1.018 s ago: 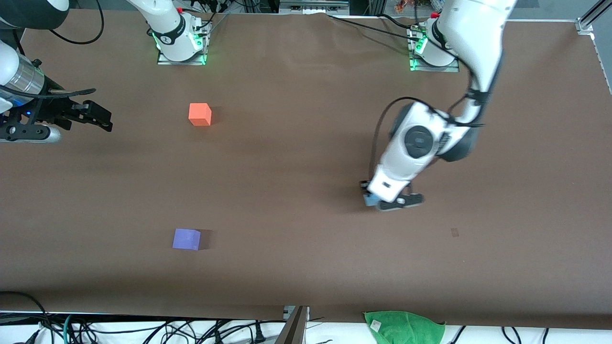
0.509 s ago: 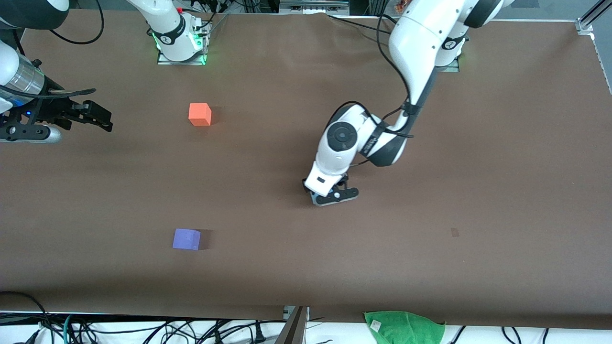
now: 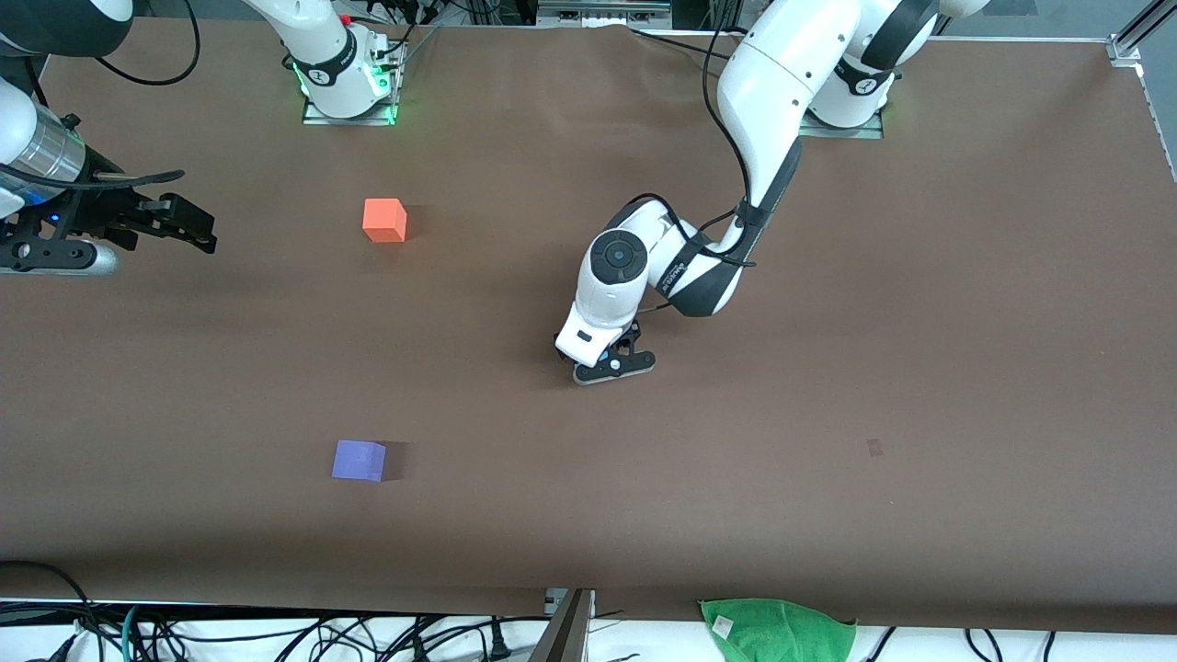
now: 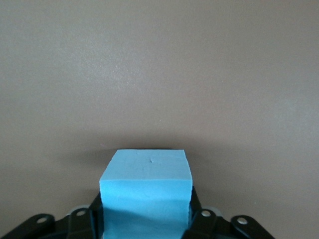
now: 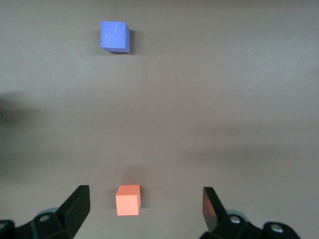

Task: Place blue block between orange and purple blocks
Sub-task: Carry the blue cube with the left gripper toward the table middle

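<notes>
Blue block [image 4: 146, 191] sits clamped between the fingers of the left gripper [image 3: 609, 361], over bare table [image 3: 828, 368] around the middle of its length. From the front camera the block is hidden under the wrist; only the left wrist view shows it, with its lower part cut off by the frame edge. Whether it clears the surface is hard to judge, though a shadow lies just under it. Orange block [image 3: 384, 221] stands toward the right arm's end, farther from the front camera; purple block [image 3: 359, 461] stands nearer, well apart from it. Right gripper [image 5: 144, 204] waits with fingers spread wide, over the table's edge at its own end.
</notes>
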Controlling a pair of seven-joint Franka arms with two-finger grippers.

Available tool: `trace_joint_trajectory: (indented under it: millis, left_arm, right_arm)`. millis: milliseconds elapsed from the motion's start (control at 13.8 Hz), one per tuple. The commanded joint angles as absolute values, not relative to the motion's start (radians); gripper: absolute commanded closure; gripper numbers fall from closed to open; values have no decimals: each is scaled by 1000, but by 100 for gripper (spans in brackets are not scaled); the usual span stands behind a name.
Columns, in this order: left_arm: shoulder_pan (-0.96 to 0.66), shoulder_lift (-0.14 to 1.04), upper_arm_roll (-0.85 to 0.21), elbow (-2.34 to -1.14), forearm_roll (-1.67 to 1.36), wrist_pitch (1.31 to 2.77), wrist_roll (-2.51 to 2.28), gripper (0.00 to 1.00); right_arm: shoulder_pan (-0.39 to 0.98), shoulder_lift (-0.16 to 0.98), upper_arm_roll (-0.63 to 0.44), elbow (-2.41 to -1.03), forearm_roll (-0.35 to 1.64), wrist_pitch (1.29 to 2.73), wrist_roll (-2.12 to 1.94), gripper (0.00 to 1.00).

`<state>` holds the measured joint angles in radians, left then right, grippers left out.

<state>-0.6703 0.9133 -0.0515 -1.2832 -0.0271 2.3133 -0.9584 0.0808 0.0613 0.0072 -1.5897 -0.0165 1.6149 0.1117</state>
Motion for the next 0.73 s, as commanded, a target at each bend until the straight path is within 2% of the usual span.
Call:
trace_joint_trajectory:
  millis: [0, 145, 291, 655]
  left_arm:
    - [-654, 898, -46, -1220, -137, 2220, -951, 0]
    - [-644, 864, -37, -1180, -183, 2094, -945, 0]
    - [-600, 809, -35, -1181, -183, 2033, -924, 0]
    - [-427, 582, -35, -1343, -187, 2000, -666, 0]
  right_arm:
    - [74, 63, 9, -1580, -6, 1605, 101, 0]
    - [74, 63, 9, -1580, -6, 1605, 101, 0]
    - [74, 63, 9, -1580, -6, 1609, 101, 0]
    - [74, 61, 9, -1578, -6, 1614, 101, 0]
